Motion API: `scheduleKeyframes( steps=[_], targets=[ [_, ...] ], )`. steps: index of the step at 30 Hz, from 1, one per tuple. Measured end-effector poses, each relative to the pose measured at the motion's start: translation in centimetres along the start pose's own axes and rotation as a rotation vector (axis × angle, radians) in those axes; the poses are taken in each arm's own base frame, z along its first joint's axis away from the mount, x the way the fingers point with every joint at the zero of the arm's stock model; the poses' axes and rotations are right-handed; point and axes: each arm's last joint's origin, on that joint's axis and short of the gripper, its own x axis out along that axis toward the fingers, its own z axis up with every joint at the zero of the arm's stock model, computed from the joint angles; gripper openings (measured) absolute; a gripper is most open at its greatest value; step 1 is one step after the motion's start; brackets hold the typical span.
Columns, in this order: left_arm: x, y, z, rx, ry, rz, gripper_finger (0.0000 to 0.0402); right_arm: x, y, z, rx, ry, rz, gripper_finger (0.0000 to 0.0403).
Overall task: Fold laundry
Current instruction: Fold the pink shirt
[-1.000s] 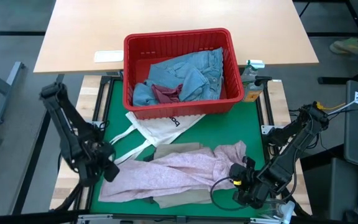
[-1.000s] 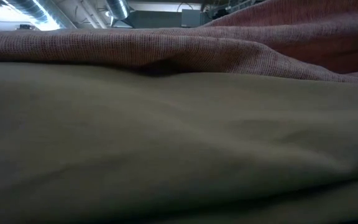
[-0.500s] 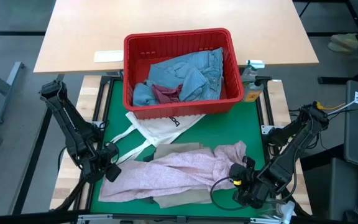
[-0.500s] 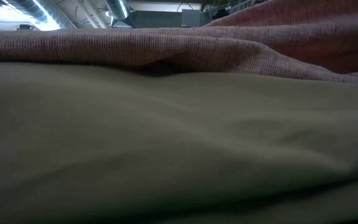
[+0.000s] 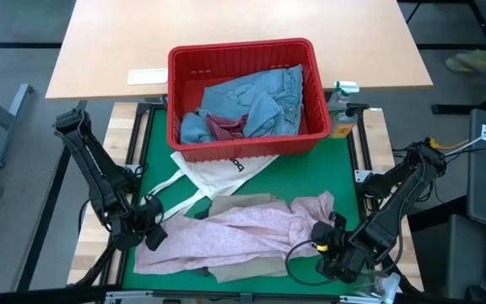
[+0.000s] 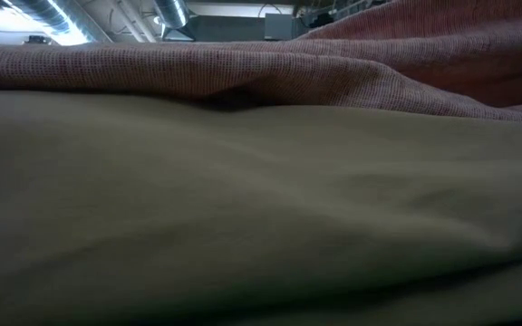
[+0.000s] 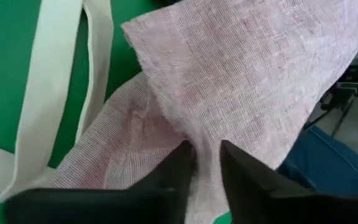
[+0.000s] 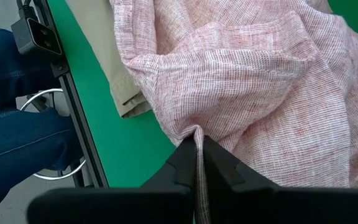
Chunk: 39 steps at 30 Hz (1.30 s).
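Near edge of the desk (image 5: pixel 306 173): 1 mottled pink top (image 5: pixel 234 232) spread across the green mat, lying on 1 pair of beige trousers (image 5: pixel 243 272) that stick out under its near hem and at its far side. Low view is filled with the same two, beige fabric in front, pink weave behind.

Right gripper (image 5: pixel 332 241) at the pink top's near right corner, jaws pinched tight on a fold of the pink cloth; right wrist view shows the fabric gathered into the slit between the fingers (image 8: pixel 219 165). Trousers hem visible just beside it there, on the green mat.

Left gripper (image 5: pixel 152 235) at the pink top's left edge. In the left wrist view, a narrow gap shows between the two fingers (image 7: pixel 244 177), with the pink edge drawn into it; looks like a pinch on the cloth, though I can't tell if it is fully clamped.

1 white tote bag (image 5: pixel 218 169) behind the pink top, its 2 straps running out left toward the left gripper.

Farther back: 1 red basket (image 5: pixel 247 59), touching the tote's far end. Inside it, light blue denim jeans (image 5: pixel 264 97) and 1 dark red item (image 5: pixel 226 127) tucked among the denim. Can't tell how many denim pieces.

2 arms in total, both low on the near side.
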Motion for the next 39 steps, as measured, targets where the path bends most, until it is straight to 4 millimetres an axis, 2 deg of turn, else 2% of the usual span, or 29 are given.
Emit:
scheduleKeyframes(
  steps=[4, 7, 10, 15, 19, 24, 30, 35, 39],
  targets=[
    [0.0, 0.1, 0.1, 0.003, -0.030, 0.000, 0.0011, 0.0, 0.0, 0.1, 0.000, -0.040, -0.013, 0.0014],
    [-0.2, 0.0, 0.2, 0.009, -0.048, 0.006, 0.0004, 0.0, -0.1, 0.2, 0.000, -0.067, -0.023, 0.0014],
    [-1.3, -0.5, 0.5, 0.029, -0.060, 0.048, 0.0002, 0.0, -0.1, 0.2, 0.000, -0.082, -0.030, 0.0014],
    [-4.9, -1.8, 1.7, 0.113, -0.102, 0.177, 0.0001, -0.5, -0.7, 0.5, 0.042, -0.176, -0.074, 0.0014],
    [-8.2, -2.6, 3.1, 0.164, -0.172, 0.250, 0.0001, -1.7, -1.9, 0.8, 0.086, -0.276, -0.130, 0.0014],
    [-11.0, -2.7, 4.5, 0.224, -0.274, 0.333, 0.0001, -3.0, -3.3, 1.8, 0.135, -0.415, -0.178, 0.0014],
    [-11.2, -2.9, 5.8, 0.286, -0.404, 0.328, 0.0000, -2.9, -5.5, 4.6, 0.169, -0.513, -0.315, 0.0014],
    [-11.0, -3.0, 7.4, 0.333, -0.484, 0.379, 0.0000, -2.3, -8.2, 7.0, 0.206, -0.461, -0.477, 0.0014],
    [-11.7, -2.5, 8.7, 0.356, -0.527, 0.393, 0.0000, -2.3, -10.0, 8.0, 0.216, -0.406, -0.568, 0.0014]
  ],
)
